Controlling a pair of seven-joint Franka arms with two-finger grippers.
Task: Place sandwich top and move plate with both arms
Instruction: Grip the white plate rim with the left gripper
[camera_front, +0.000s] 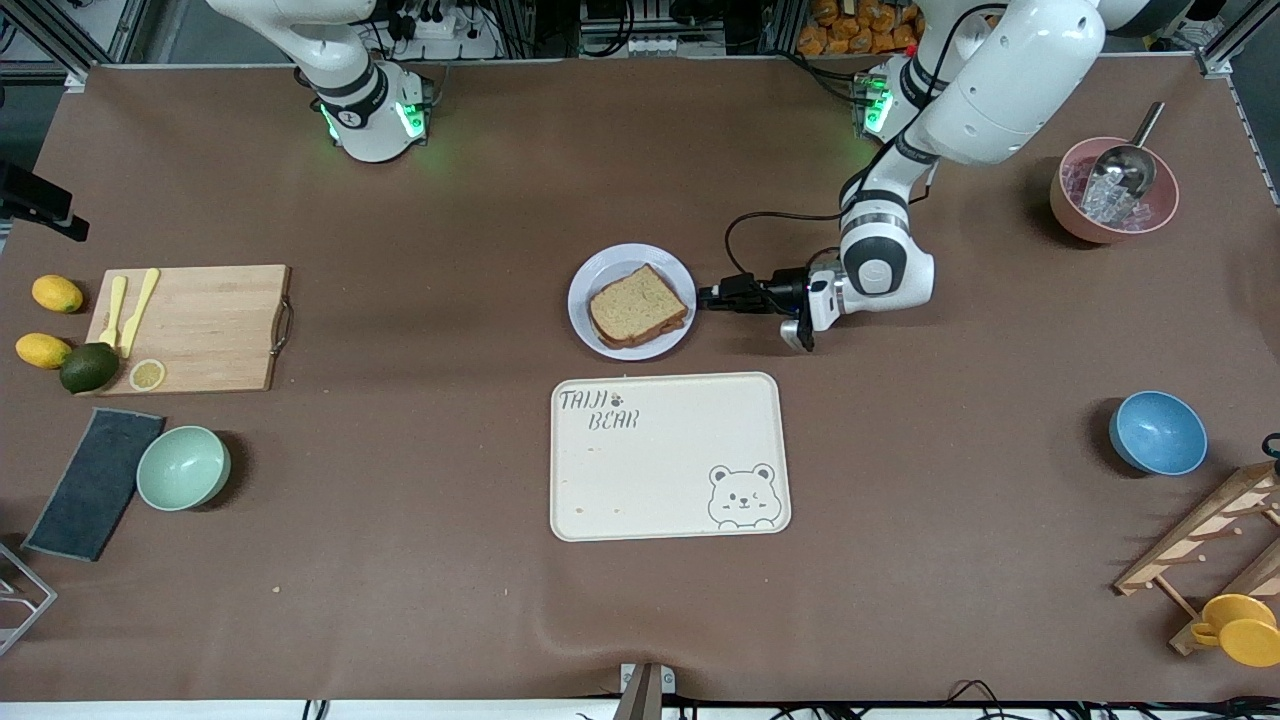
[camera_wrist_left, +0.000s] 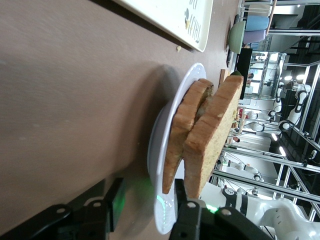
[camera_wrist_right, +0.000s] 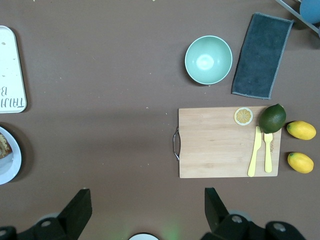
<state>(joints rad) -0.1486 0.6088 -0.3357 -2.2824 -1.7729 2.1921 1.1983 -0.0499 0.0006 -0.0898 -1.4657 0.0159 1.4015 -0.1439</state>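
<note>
The sandwich top (camera_front: 638, 303), a light-brown bread slice, lies on another slice on the pale round plate (camera_front: 600, 272) at the table's middle. In the left wrist view the top slice (camera_wrist_left: 216, 132) lies over the lower slice, with the plate's rim (camera_wrist_left: 161, 150) under both. My left gripper (camera_front: 706, 297) is low at the plate's edge toward the left arm's end. It is half open and closing, its fingers (camera_wrist_left: 194, 212) either side of the rim. My right gripper (camera_wrist_right: 146, 212) is open and empty high over the table, partly in the front view at its left edge.
The cream bear tray (camera_front: 668, 458) lies just nearer the camera than the plate. A cutting board (camera_front: 205, 327) with lemons, a lime and yellow cutlery, a mint bowl (camera_front: 183, 467) and a dark cloth are toward the right arm's end. A blue bowl (camera_front: 1157, 432) and pink bowl (camera_front: 1113, 192) are toward the left arm's end.
</note>
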